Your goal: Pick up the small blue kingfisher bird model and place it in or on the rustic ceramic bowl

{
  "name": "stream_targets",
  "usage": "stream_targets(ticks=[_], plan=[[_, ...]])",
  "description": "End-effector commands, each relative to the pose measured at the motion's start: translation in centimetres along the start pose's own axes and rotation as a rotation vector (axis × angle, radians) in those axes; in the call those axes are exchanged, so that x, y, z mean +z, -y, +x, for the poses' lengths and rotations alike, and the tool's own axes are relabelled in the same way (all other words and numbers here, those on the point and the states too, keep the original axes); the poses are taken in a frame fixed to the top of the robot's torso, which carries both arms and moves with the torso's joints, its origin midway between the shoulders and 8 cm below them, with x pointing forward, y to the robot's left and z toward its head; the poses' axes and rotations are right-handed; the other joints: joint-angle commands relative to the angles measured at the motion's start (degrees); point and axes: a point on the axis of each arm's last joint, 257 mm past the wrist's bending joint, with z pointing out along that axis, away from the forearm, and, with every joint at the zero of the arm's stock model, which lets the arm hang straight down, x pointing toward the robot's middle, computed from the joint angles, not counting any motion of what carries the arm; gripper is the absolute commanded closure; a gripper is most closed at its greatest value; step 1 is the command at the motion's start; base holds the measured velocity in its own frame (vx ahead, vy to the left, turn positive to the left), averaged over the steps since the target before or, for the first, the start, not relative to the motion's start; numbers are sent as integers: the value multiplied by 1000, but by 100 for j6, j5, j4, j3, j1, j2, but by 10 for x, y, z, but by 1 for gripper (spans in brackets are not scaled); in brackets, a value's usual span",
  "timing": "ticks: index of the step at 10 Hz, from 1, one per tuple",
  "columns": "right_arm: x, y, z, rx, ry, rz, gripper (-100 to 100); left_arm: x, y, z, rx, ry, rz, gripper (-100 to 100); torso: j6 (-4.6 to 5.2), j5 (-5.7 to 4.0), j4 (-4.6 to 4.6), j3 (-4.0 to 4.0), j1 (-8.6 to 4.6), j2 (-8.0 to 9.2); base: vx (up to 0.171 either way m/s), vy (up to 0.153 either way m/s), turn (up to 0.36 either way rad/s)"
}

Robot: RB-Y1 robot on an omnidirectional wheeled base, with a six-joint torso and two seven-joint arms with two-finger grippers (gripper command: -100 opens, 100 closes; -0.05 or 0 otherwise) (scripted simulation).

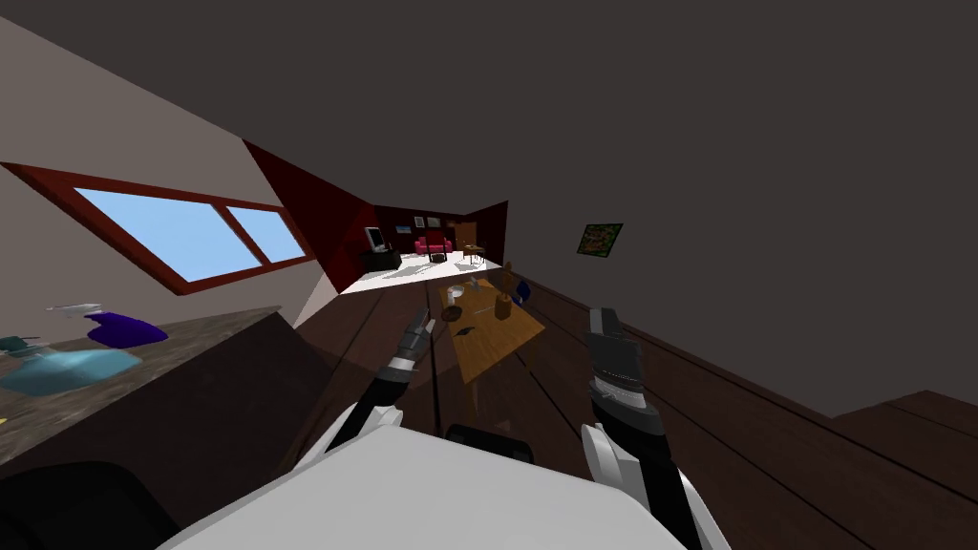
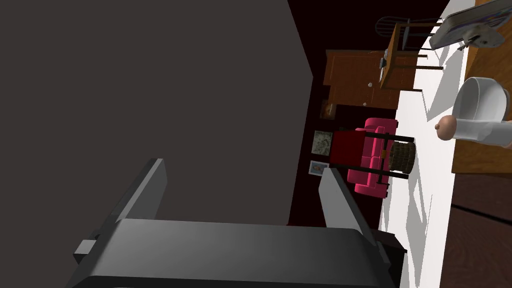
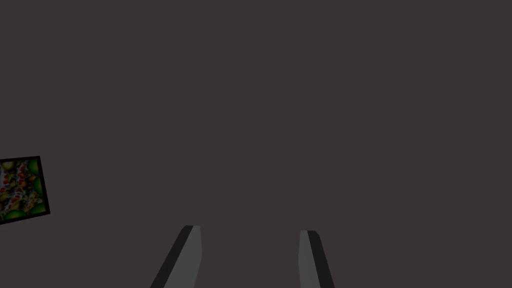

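- Step in hand, as I read it: the approach. Nothing's gripped yet, and the table (image 1: 489, 351) is well ahead of both arms.
- The bird (image 1: 521, 291) looks to be the small dark shape near the table's left edge, just beside a brown bowl. It's too small to tell its pose.
- Bowl (image 1: 451, 313): I take the brown round thing near the table's left edge to be it. A white bowl (image 1: 456, 293) sits just past it, toward the far edge.
- Left gripper (image 1: 417, 329): released, 2 fingers spread wide, nothing between them. It hangs short of the table's left edge.
- Right gripper (image 1: 602, 325): released too, empty, aimed at a wall, off to the table's right.
- Next move, my guess: roll in closer, then bring the left arm over the bird, since it's on that side.
- Room: the floor (image 1: 535, 401) up to the table's near corner looks open. A counter (image 1: 181, 349) crowds my left, so there's less swing there.
- Watch out: the bird sits by the edge, so a nudge could tip it off. The vase stands well clear of the grab.
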Motion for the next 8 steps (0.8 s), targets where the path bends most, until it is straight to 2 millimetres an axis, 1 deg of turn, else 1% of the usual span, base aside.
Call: stream_targets(ticks=[1,2,4,5,6,7,8], plan=[[0,0,0,0,0,0,0,-4,-9,-3,-2,-14,-26,-100,0,0,0,0,0,0,-13,-41,-53],[0,0,0,0,0,0,0,-11,-30,-5,-9,-35,-81,-100,-3,0,0,0,2,0,-12,-52,-116],[0,0,0,0,0,0,0,-27,-68,-12,-32,-58,-186,-100,1,-1,0,0,-6,1,-24,-80,-249],[0,0,0,0,0,0,0,-30,-75,-14,-20,-68,-202,-100,0,-3,1,2,-12,4,-16,-62,-28],[0,0,0,0,0,0,0,-42,-97,-21,-26,-77,-266,-100,-5,-2,1,2,-6,3,-3,-59,-118],[0,0,0,0,0,0,0,-43,-98,-21,-26,-77,-267,-100,-1,-1,0,0,-4,0,5,-41,-73],[0,0,0,0,0,0,0,-56,-120,-31,-31,-81,-333,-100,-3,0,0,-2,3,-5,8,-46,-139]])
